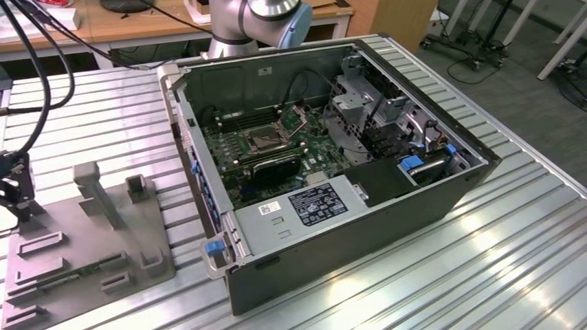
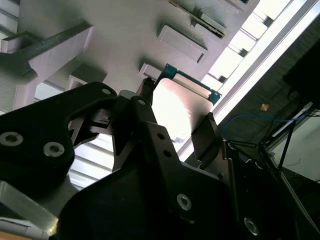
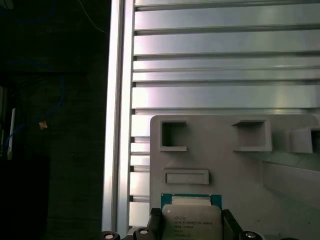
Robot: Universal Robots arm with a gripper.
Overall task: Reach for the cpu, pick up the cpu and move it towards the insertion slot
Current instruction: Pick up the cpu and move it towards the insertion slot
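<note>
Jaws clamped on the small silvery square cpu (image 3: 192, 224). My black gripper (image 3: 191, 216) holds it over an edge of the grey plastic tray (image 3: 225, 165) (lifted, I think), near the edge of the slatted metal table (image 3: 225, 95).

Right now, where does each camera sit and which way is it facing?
Exterior view: off the arm, looking down on the open computer case and grey tray; the arm shows.
First wrist view: on the wrist, facing the tray; the gripper holds the chip.
Second wrist view: on the wrist, behind the gripper, facing the chip.
Both wrist views share gripper, chip, tray.
</note>
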